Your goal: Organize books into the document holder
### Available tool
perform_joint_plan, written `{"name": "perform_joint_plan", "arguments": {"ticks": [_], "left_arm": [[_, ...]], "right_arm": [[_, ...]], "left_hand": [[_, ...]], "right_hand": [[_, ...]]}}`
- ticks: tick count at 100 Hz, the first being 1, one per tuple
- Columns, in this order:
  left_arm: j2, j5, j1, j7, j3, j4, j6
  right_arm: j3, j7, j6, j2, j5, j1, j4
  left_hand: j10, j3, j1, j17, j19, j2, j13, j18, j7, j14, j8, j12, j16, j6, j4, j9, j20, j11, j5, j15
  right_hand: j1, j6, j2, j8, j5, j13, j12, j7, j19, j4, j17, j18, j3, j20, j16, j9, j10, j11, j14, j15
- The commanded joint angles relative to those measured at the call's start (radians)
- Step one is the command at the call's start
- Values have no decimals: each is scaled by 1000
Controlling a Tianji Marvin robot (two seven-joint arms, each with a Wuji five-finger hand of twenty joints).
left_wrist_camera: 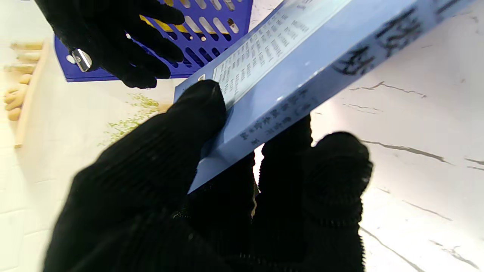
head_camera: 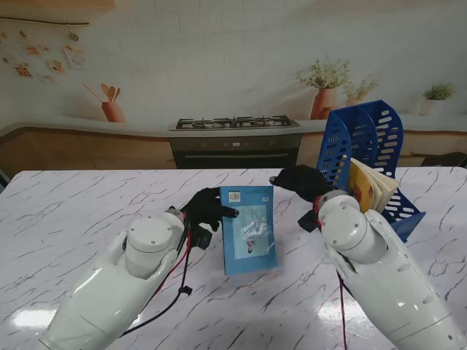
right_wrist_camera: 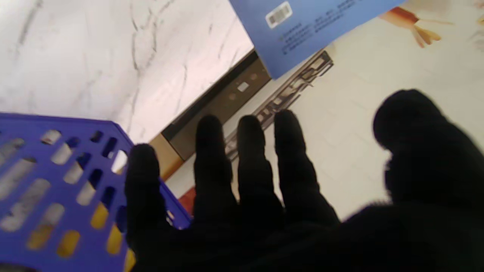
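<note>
**Blue book upright in left hand; right hand free beside holder**

Blue book [head_camera: 249, 227] is held in the air above the marble bench [head_camera: 73, 211], at centre frame in the stand view, back cover with barcode facing the camera, leaning slightly. Left hand [head_camera: 206, 209] sits just left of centre and grips the book's left edge near the top. In the left wrist view the thumb [left_wrist_camera: 196, 113] presses on the printed cover while the other fingers [left_wrist_camera: 332, 166] wrap behind the spine; fingers closed on the book, contact confirmed.

Right hand [head_camera: 300, 181] is right of centre, just past the book's upper right corner, apart from it. Right wrist view shows four fingers [right_wrist_camera: 249, 151] straight and slightly spread, thumb held off to the side, nothing held. Hand is open.

Blue document holder [head_camera: 368, 146] stands at right of the frame, perforated dividers upright, touching nothing but the bench as far as I can tell. One book with yellow cover [head_camera: 367, 186] already leans in its front slot, pages fanned. Right hand is just beside the holder's near-left edge; contact cannot be confirmed from either view.

Background, upper half of frame: stove [head_camera: 235, 124] at centre, potted plants [head_camera: 325, 84] upper right. Red and black cables [head_camera: 179, 273] run along the left forearm, lower left.
</note>
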Motion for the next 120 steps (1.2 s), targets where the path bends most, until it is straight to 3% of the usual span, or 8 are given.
{"name": "perform_joint_plan", "arguments": {"ticks": [1, 15, 36, 82, 104, 105, 114, 120], "left_arm": [[7, -2, 1, -19, -8, -31, -35], [18, 7, 6, -43, -19, -63, -49], [24, -4, 14, -54, -22, -111, -65], [32, 34, -23, -74, 9, -137, -104], [40, 19, -30, -104, 2, -144, -122], [39, 18, -31, -104, 2, -144, -122], [38, 21, -31, -96, 0, -145, -118], [38, 33, -29, -91, -1, -148, -117]], "right_arm": [[11, 32, -24, 13, -20, 13, -17], [36, 127, -129, 38, -29, 43, -4], [33, 261, -232, 71, -49, 116, 42], [-57, 370, -470, 83, 66, 249, 218], [-75, 412, -572, 80, 181, 297, 294], [-76, 416, -574, 80, 184, 298, 295], [-79, 459, -578, 88, 203, 310, 301], [-83, 495, -584, 94, 217, 319, 308]], "left_hand": [[-63, 172, 134, 52, 86, 59, 84, -95, 131, -30, 45, 23, 22, -169, 48, 40, 10, -1, 76, 72], [-60, 167, 137, 53, 92, 62, 84, -97, 131, -28, 47, 34, 27, -168, 52, 43, 10, -8, 76, 75], [-50, 151, 145, 44, 99, 73, 80, -93, 127, -29, 54, 55, 37, -159, 57, 45, 10, -26, 67, 81], [-51, 148, 145, 43, 105, 75, 82, -96, 125, -29, 55, 68, 39, -160, 58, 48, 7, -37, 64, 81], [-51, 142, 146, 39, 111, 80, 80, -95, 124, -34, 57, 73, 40, -160, 58, 46, 7, -42, 60, 82], [-50, 141, 147, 39, 111, 80, 71, -95, 124, 0, 58, 75, 43, -159, 58, 47, 7, -43, 61, 83], [-48, 138, 150, 39, 112, 80, 66, -95, 124, 8, 59, 80, 47, -158, 61, 49, 6, -47, 61, 90], [-51, 137, 149, 39, 112, 80, 76, -96, 123, -35, 60, 82, 45, -160, 61, 51, 6, -49, 60, 92]], "right_hand": [[14, -48, -32, 13, -32, -33, 7, -10, -39, -47, -36, -61, -13, 0, -4, -37, -42, -24, -42, -30], [5, -61, -47, 7, -47, -64, -5, -17, -104, -48, -58, -71, -5, 0, -16, -45, -69, -55, -60, -62], [-61, -61, -70, 9, -60, -71, -8, -17, -143, -52, -56, -61, 30, 15, -26, -48, -78, -84, -15, -84], [-156, -107, -108, -6, -97, -120, -16, -36, -234, -58, -87, -56, 90, 13, -51, -53, -121, -121, -43, -111], [-149, -161, -137, 53, 12, -66, 52, 67, -253, -63, -86, -56, 113, 21, -24, 81, -151, -29, -73, -74], [-145, -162, -139, 59, 22, -54, 61, 78, -251, -63, -82, -55, 113, 23, -19, 92, -151, -19, -75, -67], [-103, -193, -138, 115, 83, 18, 133, 135, -229, -61, -56, -54, 99, 53, 27, 162, -156, 40, -91, -21], [-64, -219, -135, 152, 132, 105, 170, 173, -183, -57, -10, -52, 89, 91, 70, 219, -161, 80, -111, 33]]}}
